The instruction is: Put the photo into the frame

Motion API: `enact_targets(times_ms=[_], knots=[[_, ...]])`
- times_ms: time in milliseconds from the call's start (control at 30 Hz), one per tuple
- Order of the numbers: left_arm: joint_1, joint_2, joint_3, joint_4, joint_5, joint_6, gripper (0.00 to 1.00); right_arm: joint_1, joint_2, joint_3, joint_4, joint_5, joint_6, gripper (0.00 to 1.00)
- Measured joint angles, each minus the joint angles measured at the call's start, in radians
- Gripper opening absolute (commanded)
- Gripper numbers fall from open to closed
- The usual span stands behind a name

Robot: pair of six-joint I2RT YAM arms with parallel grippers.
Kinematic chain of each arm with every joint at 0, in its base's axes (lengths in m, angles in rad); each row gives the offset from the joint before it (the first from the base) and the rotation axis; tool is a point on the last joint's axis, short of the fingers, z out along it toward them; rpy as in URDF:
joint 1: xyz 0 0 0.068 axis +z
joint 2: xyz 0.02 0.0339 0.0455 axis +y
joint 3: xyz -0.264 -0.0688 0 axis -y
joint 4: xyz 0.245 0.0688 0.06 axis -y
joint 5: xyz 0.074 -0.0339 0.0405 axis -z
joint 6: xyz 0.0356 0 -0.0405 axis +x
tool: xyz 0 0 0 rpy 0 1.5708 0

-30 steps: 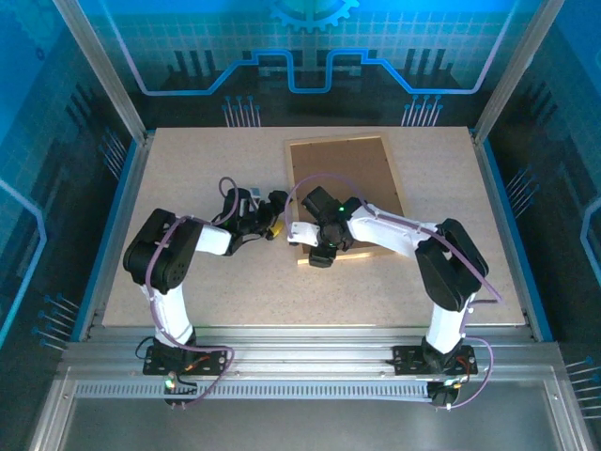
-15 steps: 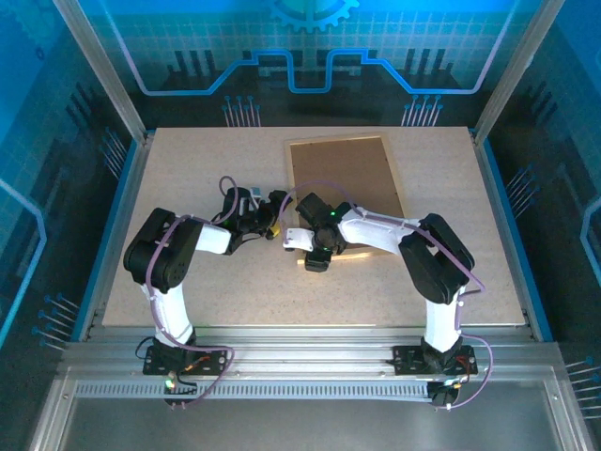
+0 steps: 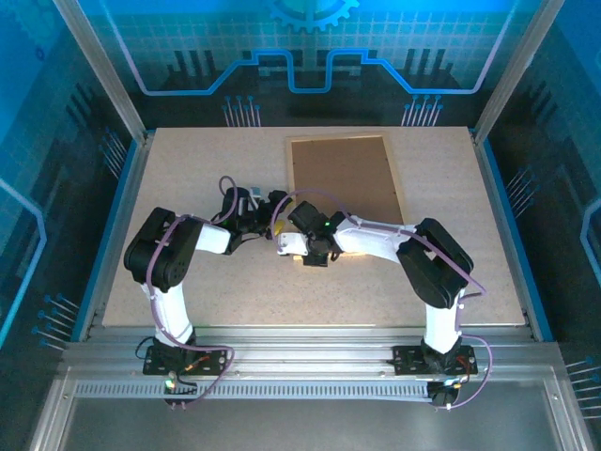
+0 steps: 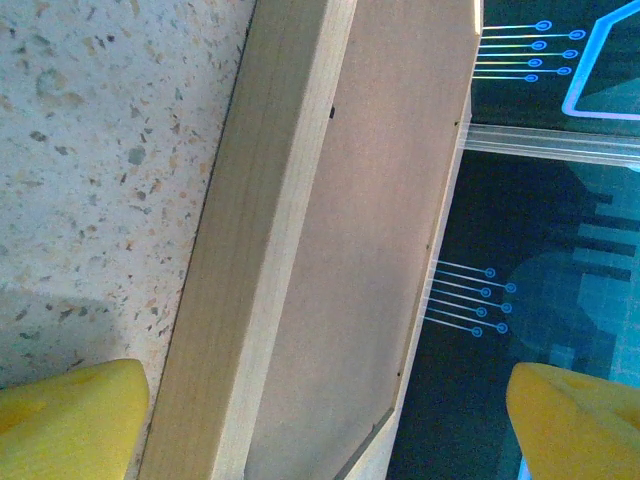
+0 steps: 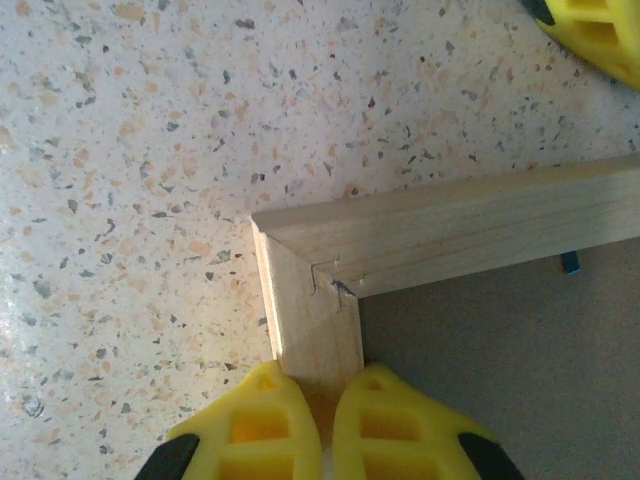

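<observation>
The frame lies face down at the back middle of the table, its brown backing board showing. My right gripper is shut on the frame's near rail just right of the near-left corner, with one yellow finger on each side of the wood. My left gripper stands open at the frame's left edge. In the left wrist view its yellow pads straddle the light wooden rail without touching it. The photo is out of view.
Speckled tabletop stretches left of the frame. Aluminium posts and blue enclosure walls ring the table. A yellow fingertip of the left gripper shows at the top right of the right wrist view.
My right gripper has come down at the frame's near-left corner and shut on the rail. The left arm has stayed still.
</observation>
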Motion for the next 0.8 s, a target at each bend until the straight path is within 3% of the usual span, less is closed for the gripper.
enact_targets(times_ms=[800], knots=[[-0.007, 0.015, -0.019, 0.075, -0.002, -0.027, 0.94, -0.054, -0.089, 0.036, -0.1, -0.125, 0.085, 0.0]])
